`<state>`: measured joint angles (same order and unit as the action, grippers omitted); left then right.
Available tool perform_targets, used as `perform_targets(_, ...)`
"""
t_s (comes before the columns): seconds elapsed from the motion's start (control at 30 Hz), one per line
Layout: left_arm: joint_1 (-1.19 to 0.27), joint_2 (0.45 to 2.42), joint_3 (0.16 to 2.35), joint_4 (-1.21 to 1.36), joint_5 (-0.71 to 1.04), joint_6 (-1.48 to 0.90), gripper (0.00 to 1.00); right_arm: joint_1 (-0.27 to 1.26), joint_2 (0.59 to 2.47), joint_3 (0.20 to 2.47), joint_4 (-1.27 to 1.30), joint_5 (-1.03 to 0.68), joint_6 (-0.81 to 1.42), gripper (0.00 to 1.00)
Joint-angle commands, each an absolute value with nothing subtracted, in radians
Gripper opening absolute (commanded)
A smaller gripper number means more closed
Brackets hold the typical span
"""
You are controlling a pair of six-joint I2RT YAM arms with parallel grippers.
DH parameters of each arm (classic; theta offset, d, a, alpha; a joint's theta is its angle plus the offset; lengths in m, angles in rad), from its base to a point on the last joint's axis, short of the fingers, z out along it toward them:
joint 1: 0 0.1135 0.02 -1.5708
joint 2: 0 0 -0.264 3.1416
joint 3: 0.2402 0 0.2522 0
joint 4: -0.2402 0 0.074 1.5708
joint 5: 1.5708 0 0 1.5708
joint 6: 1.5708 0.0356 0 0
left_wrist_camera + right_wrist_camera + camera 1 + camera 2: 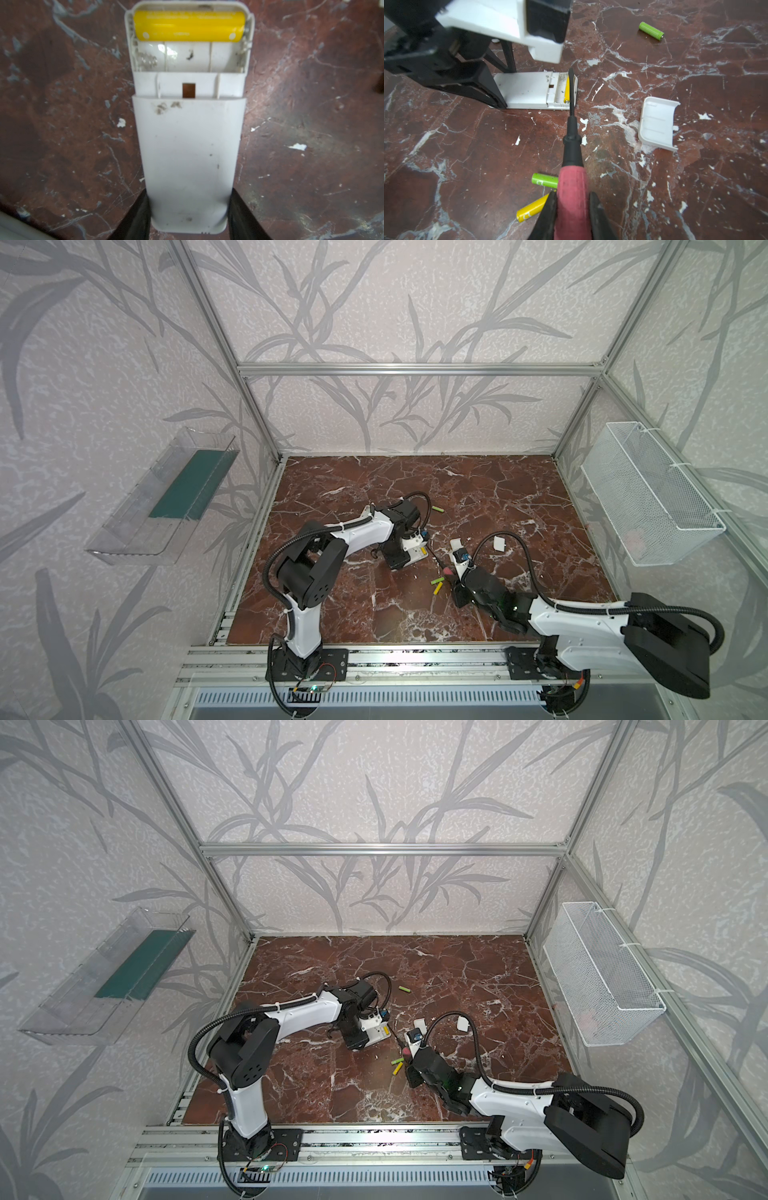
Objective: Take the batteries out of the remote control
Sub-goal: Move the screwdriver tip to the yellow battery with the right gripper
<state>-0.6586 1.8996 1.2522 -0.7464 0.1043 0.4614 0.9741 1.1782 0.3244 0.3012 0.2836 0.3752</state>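
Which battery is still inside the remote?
The yellow battery in the remote's open compartment. The others lie loose on the table: a lone green battery and a pair near the screwdriver.

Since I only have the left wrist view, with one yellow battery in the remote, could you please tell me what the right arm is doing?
Observer: The right gripper is shut on a red-handled screwdriver, its tip at the open end of the remote, beside that battery; I cannot tell if they touch.
Operator: How many batteries are already out?
Observer: Three lie loose on the table: a green one and a yellow one by the right gripper, another green one farther off.
Operator: And the cover?
Observer: The cover lies on the table, apart from the remote.
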Motion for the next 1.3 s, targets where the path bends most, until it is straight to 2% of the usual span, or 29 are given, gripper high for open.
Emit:
perform_targets(0.0, -0.69, 1.961, 1.223, -0.782, 0.181, 0.42, 0.11, 0.957, 1.146, 0.399, 0.092, 0.252, 0.408, 0.0)
perform_targets(0.2, -0.718, 1.956, 1.24, -0.815, 0.193, 0.299, 0.11, 0.915, 1.141, 0.478, -0.072, 0.193, 0.457, 0.0)
perform_targets(0.77, -0.761, 1.87, 1.169, -0.677, 0.275, 0.209, 0.11, 0.869, 1.179, 0.569, -0.103, 0.09, 0.45, 0.0)
perform_targets(1.27, -0.76, 1.855, 1.148, -0.613, 0.182, 0.09, 0.12, 0.863, 1.176, 0.601, -0.186, 0.094, 0.476, 0.0)
